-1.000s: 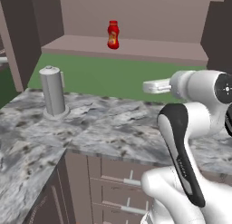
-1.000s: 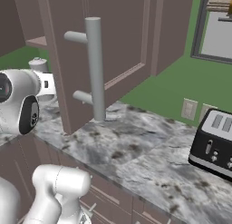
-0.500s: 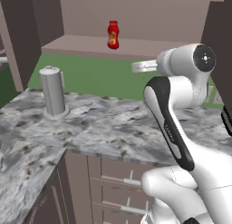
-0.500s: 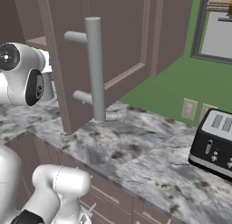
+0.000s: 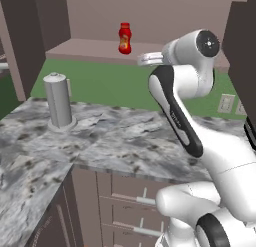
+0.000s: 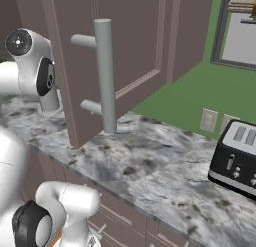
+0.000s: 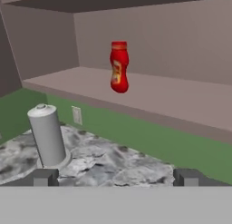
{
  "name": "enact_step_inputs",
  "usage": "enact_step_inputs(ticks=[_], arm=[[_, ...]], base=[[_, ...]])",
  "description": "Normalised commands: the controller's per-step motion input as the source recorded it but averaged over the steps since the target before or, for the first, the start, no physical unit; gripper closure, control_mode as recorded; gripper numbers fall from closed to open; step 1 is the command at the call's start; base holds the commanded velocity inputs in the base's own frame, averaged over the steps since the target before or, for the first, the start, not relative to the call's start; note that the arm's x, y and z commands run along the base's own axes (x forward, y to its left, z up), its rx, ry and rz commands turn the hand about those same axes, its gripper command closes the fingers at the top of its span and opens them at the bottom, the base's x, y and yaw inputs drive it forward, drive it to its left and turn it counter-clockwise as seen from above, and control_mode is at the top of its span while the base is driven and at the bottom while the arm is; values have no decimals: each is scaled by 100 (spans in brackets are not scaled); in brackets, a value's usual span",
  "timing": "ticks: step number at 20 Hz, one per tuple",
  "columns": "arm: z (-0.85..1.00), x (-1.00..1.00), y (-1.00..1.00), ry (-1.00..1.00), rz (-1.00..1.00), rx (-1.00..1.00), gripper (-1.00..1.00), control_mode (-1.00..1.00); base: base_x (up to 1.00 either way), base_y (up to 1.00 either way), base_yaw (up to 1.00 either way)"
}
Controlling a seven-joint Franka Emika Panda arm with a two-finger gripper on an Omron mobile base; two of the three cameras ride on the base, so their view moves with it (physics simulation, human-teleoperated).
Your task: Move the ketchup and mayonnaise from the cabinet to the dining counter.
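The ketchup stands upright on the plain inner shelf of the open cabinet, alone there, its red cap up and its yellowish label facing out. The white arm rises from the lower right and bends over the marbled bench, its wrist level with the shelf and pointing toward the bottle from the right. The gripper has its jaws spread wide apart with nothing between them; in the hand view the two dark fingertips sit far to either side, and the ketchup is ahead and above them, well apart from the hand. Down on the bench a grey cylindrical canister stands upright to the left, below the shelf. A green wall runs between bench and cabinet. From the right side, the open cabinet door swings out over the bench with its long grey bar handle upright, and a black toaster sits farther along the bench near two wall sockets.
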Motion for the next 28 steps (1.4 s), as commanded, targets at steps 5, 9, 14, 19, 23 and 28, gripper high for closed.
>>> enact_step_inputs(ticks=[5, 9, 14, 19, 23, 28], arm=[[14, 45, 5, 2, 0, 0, -100, -100], [17, 36, 0, 6, 0, 0, -100, -100], [6, 37, 0, 4, 0, 0, -100, -100], [0, 44, 0, 0, 0, 0, -100, -100], [0, 41, 0, -4, 0, 0, -100, -100], [0, 44, 5, 0, 0, 0, -100, -100]], base=[[0, 0, 0], [0, 0, 0], [0, 0, 0], [0, 0, 0], [0, 0, 0], [0, 0, 0]])
